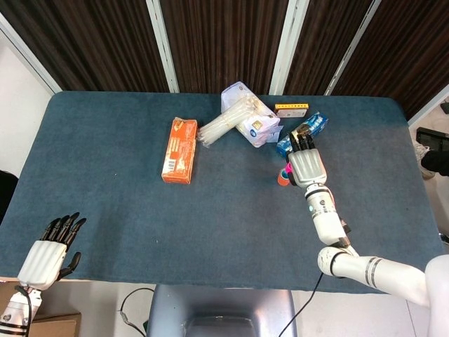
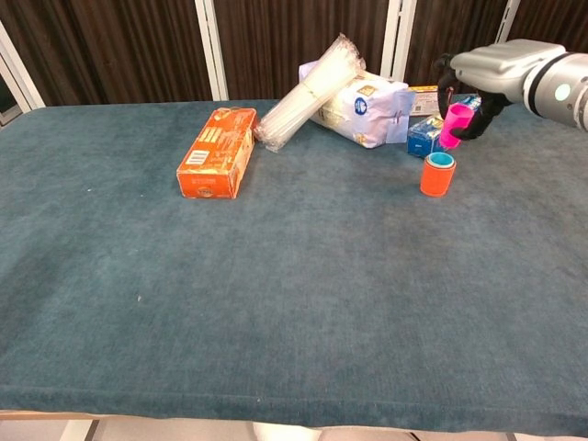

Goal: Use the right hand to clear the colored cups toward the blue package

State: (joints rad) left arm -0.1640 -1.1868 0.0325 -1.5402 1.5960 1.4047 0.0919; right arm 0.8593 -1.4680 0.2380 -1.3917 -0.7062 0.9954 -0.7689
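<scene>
One pink cup [image 2: 455, 124] sits in the right hand [image 2: 487, 78], fingers curled round it, raised off the table [image 2: 276, 276] in front of the blue package [image 2: 427, 136]. Orange cup [image 2: 437, 175] stands upright just beside the package. Left hand [image 1: 48, 253] empty, fingers apart, at table's near-left corner.

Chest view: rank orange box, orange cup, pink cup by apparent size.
1. Orange cardboard box, clearly largest.
2. Orange cup with blue rim and pink cup in the right hand: alike; pink partly hidden, farther, unranked.
</scene>
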